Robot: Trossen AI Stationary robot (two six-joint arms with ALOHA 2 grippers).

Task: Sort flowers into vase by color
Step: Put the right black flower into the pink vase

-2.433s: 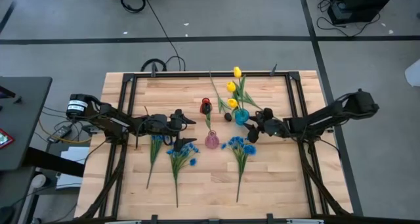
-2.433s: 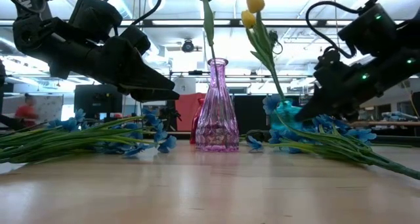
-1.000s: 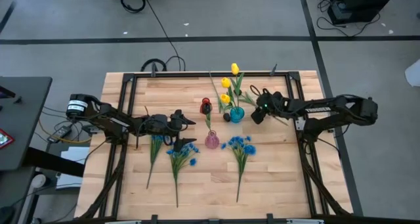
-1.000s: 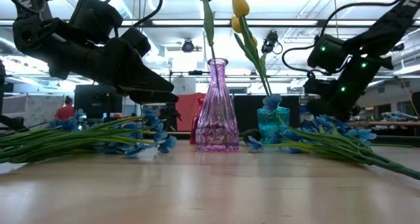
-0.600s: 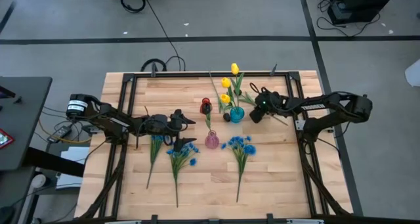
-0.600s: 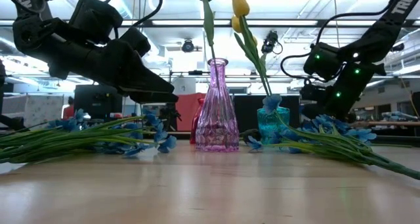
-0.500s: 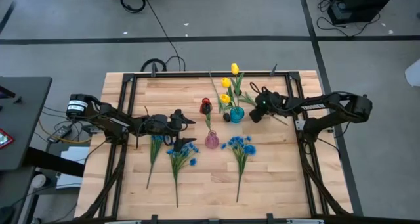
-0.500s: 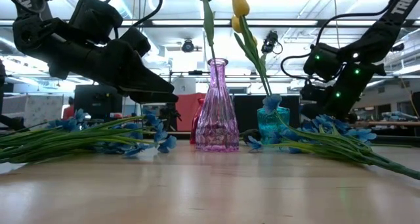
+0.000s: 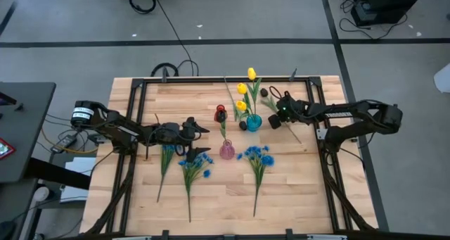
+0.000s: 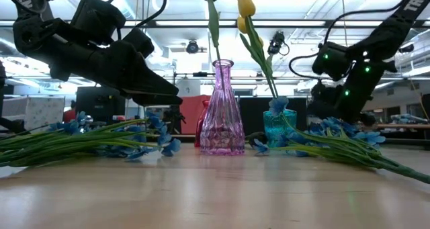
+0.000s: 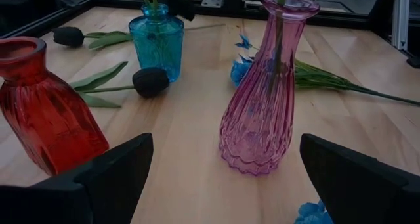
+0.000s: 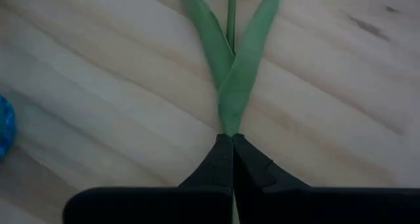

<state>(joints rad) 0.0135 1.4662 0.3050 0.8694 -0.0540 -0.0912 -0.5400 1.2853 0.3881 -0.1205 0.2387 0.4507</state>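
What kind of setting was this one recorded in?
Probably a robotics lab or open workshop: a pale wooden table in a black metal frame stands on grey taped floor, loose black cables trail across it, and ceiling strip lights run behind.

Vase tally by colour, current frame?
Red vase: 1
Pink vase: 1
Blue vase: 1
Total: 3

flowers point(image 9: 257, 160) partly vased, others flat
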